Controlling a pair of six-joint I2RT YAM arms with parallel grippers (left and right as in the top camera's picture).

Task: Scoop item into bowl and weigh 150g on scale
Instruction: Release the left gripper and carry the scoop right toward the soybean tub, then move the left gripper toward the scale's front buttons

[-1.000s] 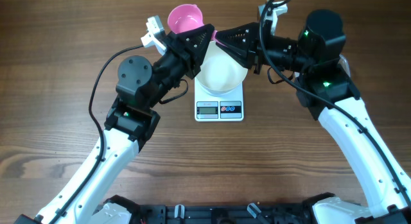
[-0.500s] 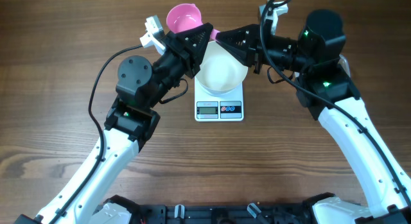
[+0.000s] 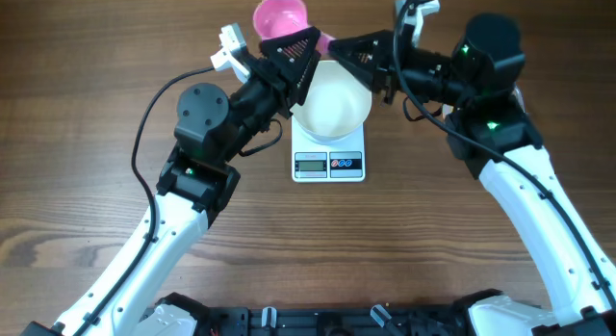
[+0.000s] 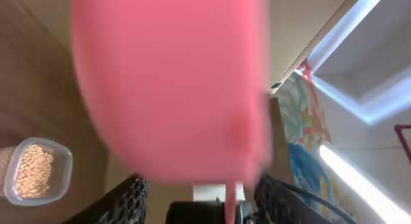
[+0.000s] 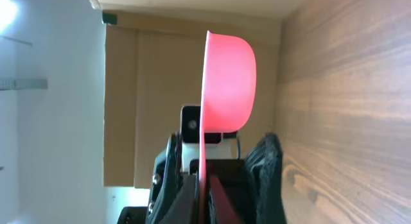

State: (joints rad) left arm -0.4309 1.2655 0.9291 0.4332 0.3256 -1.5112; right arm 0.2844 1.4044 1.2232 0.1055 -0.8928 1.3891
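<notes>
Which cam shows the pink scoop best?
Right wrist: the pink plastic scoop is sharp, side-on, its handle pinched in the right hand. Overhead shows only its cup from above; left wrist, a pink blur.

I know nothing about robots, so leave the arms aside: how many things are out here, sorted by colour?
Pink: 1, the scoop
White: 2, the bowl and the scale under it
Clear: 1, the tub
Beige: 1, the pile of beans inside the tub
Total: 5
</notes>
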